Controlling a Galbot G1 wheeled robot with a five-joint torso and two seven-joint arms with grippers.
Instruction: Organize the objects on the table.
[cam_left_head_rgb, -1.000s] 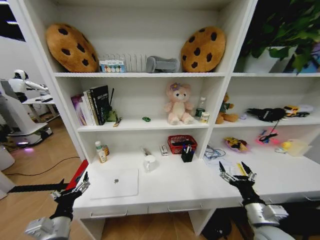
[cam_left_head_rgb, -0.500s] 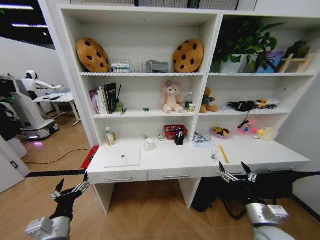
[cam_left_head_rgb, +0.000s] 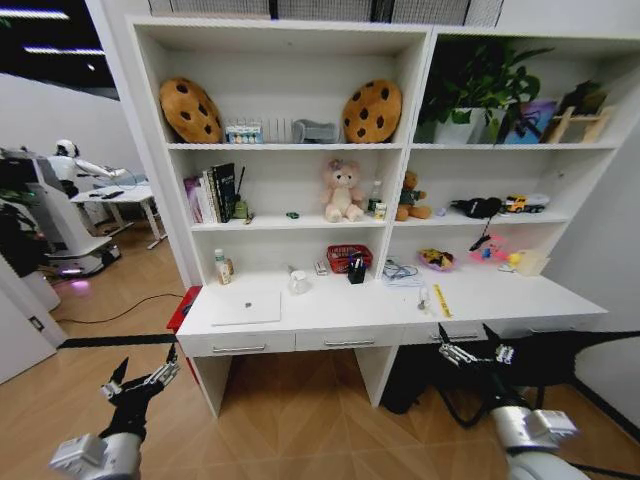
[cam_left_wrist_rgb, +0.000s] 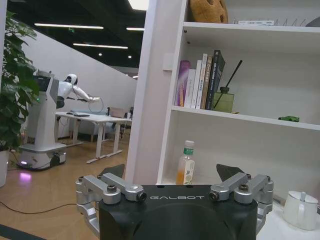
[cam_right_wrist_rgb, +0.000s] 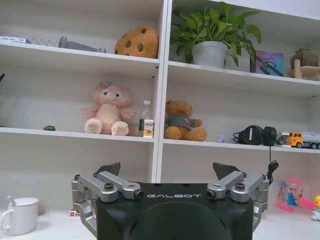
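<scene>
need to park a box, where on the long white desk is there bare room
Free: the desk's front strip between the silver laptop and the yellow strip, and the far right end. Crowded: the back row around the white mug, black pen cup and red basket.

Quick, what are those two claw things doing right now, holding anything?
Left gripper: open, holding nothing, raised well above table height, before the table.
Right gripper: open, holding nothing.
</scene>
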